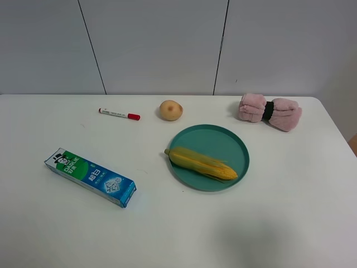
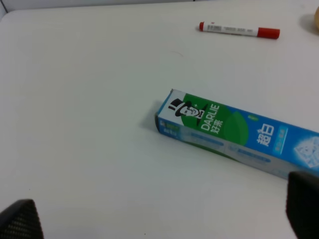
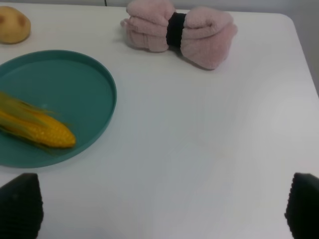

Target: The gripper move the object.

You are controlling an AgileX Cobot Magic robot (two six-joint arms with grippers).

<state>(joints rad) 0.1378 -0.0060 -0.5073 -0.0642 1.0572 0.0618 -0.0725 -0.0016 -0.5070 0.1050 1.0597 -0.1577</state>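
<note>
My right pincer [image 3: 162,206] spread, empty | corn cob [image 1: 202,163] lies in the teal plate [image 1: 234,137] on the worktop | likely light, stiff, rounded — I'd grip mid-body, across its width.

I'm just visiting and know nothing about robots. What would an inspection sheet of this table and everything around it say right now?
Surface: white table, bare in front.
Job's things: yellow-orange toy corn cob lying inside the round teal plate, green end toward the left of the high view.
Clutter: blue-green Darlie toothpaste box, red-capped white marker, round tan potato-like ball, pink rolled towel with a dark band.
Grippers: left gripper raised short of the toothpaste box, right gripper beside the plate; both open, holding nothing.
Cables: nothing seen.
Surroundings: grey panelled wall behind the table.
</note>
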